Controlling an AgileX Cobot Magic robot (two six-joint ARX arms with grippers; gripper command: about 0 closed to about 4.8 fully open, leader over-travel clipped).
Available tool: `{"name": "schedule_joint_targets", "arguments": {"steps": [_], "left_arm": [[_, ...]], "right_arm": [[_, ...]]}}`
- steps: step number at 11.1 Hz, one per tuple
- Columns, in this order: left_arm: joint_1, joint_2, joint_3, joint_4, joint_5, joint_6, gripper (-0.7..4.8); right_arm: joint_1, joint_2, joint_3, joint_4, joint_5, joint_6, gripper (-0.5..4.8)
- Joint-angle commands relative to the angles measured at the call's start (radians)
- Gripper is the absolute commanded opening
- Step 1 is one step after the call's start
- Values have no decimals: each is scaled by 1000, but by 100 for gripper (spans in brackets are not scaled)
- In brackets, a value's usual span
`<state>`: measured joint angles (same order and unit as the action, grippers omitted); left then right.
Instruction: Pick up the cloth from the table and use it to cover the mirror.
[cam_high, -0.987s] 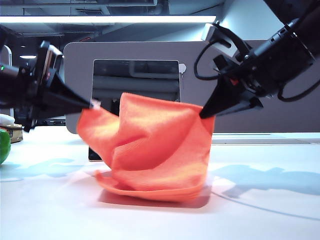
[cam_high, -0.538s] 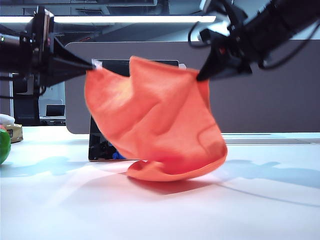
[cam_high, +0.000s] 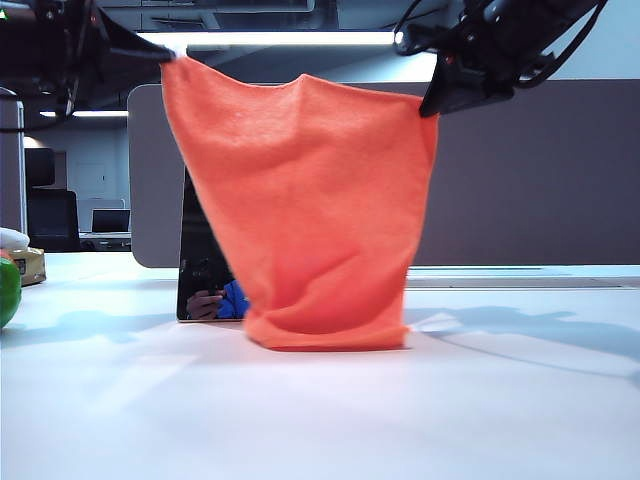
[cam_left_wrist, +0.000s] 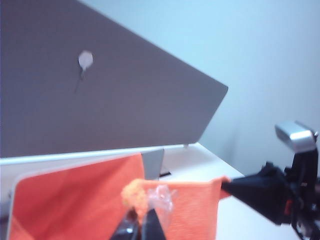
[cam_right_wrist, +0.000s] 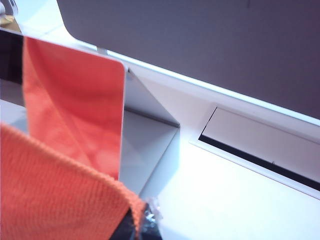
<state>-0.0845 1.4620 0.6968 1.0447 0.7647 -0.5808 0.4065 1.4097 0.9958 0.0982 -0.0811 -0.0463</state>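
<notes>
A: Cloth (cam_high: 305, 210) hanging as a curtain across the middle of the frame, stretched between two top corners, bottom hem folded on the desk (cam_high: 320, 420). Held how, at upper left?

B: Left fingers (cam_high: 165, 52) pressed together, pinching the left top corner (cam_left_wrist: 142, 197). Same at upper right: right fingers (cam_high: 428, 108) clamped shut on the other corner (cam_right_wrist: 131, 212).

A: And the mirror (cam_high: 200, 270)?

B: Standing upright behind the cloth, only a dark strip of it peeking out lower left of the orange, with the grey partition panel (cam_high: 530, 170) farther back. Orange reflected in its face in both wrist views (cam_left_wrist: 75, 195), (cam_right_wrist: 75, 100).

A: Key relation, then?

B: Top edge sloping down, left to right, along the mirror's width and seemingly above its top. Mirror lying beyond the fingers, away from the camera. Probably both arms equally near; likely a joint carry backward, then lowering over the top.
</notes>
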Motion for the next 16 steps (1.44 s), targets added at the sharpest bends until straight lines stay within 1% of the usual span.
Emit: {"name": "schedule_joint_targets", "arguments": {"steps": [1, 2, 5, 8, 9, 10, 11, 13, 14, 16], "left_arm": [[0, -3, 50, 25, -47, -3, -5], [-1, -3, 62, 24, -66, -3, -5], [-1, -10, 66, 22, -102, -3, -5], [0, -46, 66, 25, -118, -2, -5], [0, -156, 66, -110, -147, 60, -5], [0, -205, 66, -269, -190, 124, -5], [0, -262, 66, -417, -269, 188, -6], [0, -310, 66, -500, -323, 200, -6], [0, -336, 65, -540, -328, 235, -6], [0, -340, 65, -593, -343, 235, -6]], "right_arm": [[2, 64, 91, 27, 1, 1, -3], [2, 85, 139, 27, 1, 0, -3], [2, 112, 212, 33, 2, -11, -3], [2, 112, 216, 45, 1, -10, -3], [2, 111, 216, 48, -34, -10, -3], [7, 111, 216, 48, -54, -10, -3], [20, 111, 216, 47, -56, -10, -3], [32, 111, 216, 44, -60, -10, -3], [40, 111, 216, 37, -75, -10, -3], [41, 111, 216, 37, -39, -11, -3]]}}
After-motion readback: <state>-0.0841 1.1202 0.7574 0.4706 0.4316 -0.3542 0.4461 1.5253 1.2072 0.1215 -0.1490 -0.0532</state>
